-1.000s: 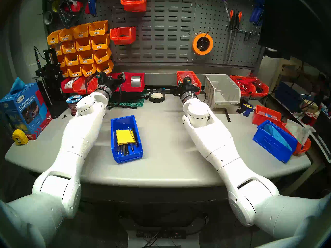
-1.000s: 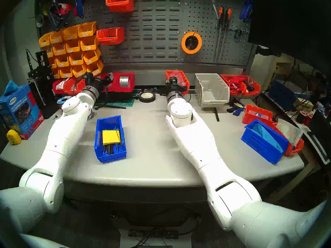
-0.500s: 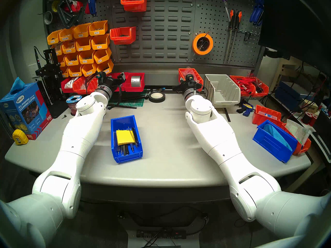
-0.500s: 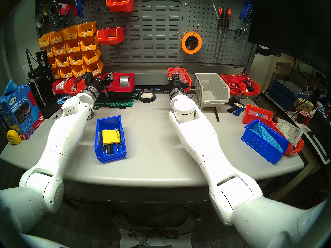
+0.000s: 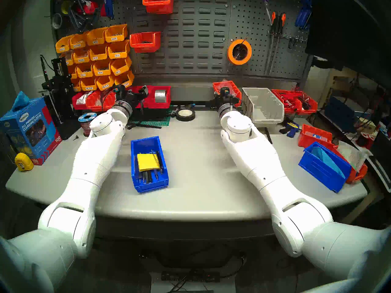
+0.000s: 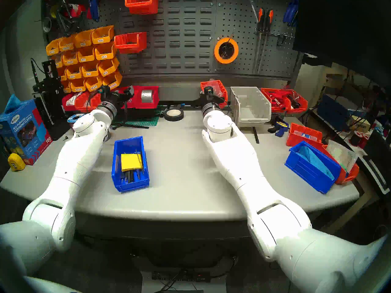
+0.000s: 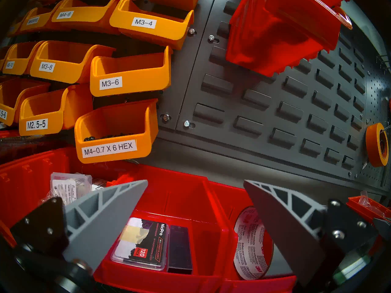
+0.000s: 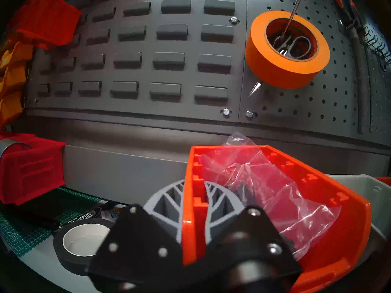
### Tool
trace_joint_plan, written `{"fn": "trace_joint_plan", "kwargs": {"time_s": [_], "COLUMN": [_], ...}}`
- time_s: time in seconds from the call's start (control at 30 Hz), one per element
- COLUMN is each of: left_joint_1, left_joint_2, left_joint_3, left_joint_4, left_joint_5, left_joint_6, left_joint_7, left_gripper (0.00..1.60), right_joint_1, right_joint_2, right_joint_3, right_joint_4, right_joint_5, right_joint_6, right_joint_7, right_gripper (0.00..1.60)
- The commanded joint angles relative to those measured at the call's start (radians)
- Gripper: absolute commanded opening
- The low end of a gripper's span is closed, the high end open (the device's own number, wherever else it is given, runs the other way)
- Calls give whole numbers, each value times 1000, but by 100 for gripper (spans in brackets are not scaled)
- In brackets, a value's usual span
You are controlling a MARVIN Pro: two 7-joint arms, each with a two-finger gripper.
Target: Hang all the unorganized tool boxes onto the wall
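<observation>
The left gripper (image 7: 195,203) is held with jaws apart over the red bins. The right gripper (image 8: 193,203) is clamped on the left wall of an orange bin (image 8: 317,201), carried below the louvred wall (image 8: 169,60). The bin's back lip should be kept level and lowered onto a free louvre.

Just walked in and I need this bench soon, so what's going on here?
The robot is putting loose bins up on the slotted wall panel. Its right gripper is shut on the side wall of a red-orange bin holding a clear plastic bag, in front of the panel's lower edge. The left gripper is open and empty over the red bins at the back left. At least three red-orange bins already hang; a blue bin with a yellow notepad waits on the table.
</observation>
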Motion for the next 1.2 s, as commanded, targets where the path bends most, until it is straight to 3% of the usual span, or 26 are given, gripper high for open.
{"fn": "trace_joint_plan", "kwargs": {"time_s": [0.0, 0.47, 1.17], "left_joint_1": [-18, -18, -18], "left_joint_2": [-1, -1, -1], "left_joint_3": [-1, -1, -1], "left_joint_4": [-10, -10, -10], "left_joint_5": [0, 0, 0], "left_joint_6": [-1, -2, -1], "left_joint_7": [0, 0, 0], "left_gripper": [160, 160, 160], "right_joint_1": [82, 100, 54], "right_joint_2": [-1, -2, 2], "right_joint_3": [19, 27, 36], "right_joint_4": [11, 25, -99], "right_joint_5": [-9, -5, 0], "right_joint_6": [-34, -63, -50], "right_joint_7": [-5, -3, -23], "right_gripper": [0, 0, 0]}}
